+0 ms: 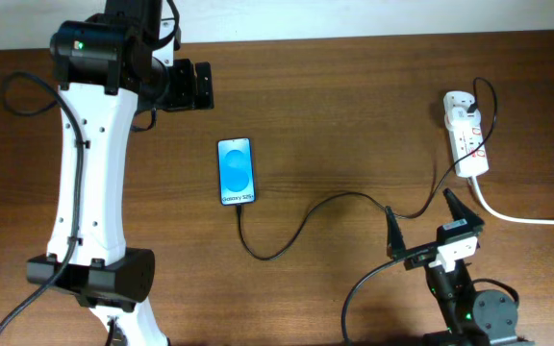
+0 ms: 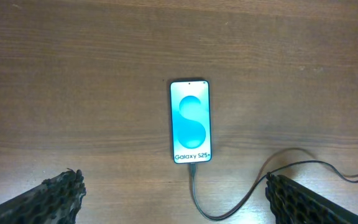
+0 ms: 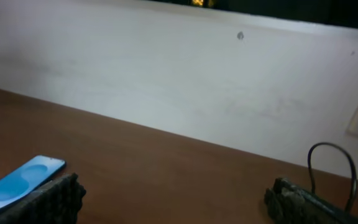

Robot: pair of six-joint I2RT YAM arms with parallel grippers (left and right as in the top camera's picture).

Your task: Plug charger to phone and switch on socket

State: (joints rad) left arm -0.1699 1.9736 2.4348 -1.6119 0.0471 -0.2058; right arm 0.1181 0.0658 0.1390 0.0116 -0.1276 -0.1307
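The phone [image 1: 236, 171] lies flat mid-table with its blue screen lit; it also shows as the phone [image 2: 191, 121] and the phone [image 3: 20, 180]. The charger cable [image 1: 301, 226] runs from the phone's lower edge, loops, and passes to the white socket [image 1: 465, 135] at the far right. Its small plug [image 2: 192, 165] sits against the phone's bottom port. My left gripper [image 1: 203, 86] hangs open above and left of the phone, seen as the left gripper [image 2: 174, 184]. My right gripper [image 1: 421, 219] stands open near the cable's middle stretch, with nothing between its fingers; it shows as the right gripper [image 3: 174, 190]. I cannot tell how the socket's red switches are set.
A thick white cord [image 1: 527, 219] leaves the socket toward the right edge. The left arm's white link [image 1: 89, 173] spans the table's left side. A pale wall [image 3: 179, 81] rises behind the table. Bare wood lies between phone and socket.
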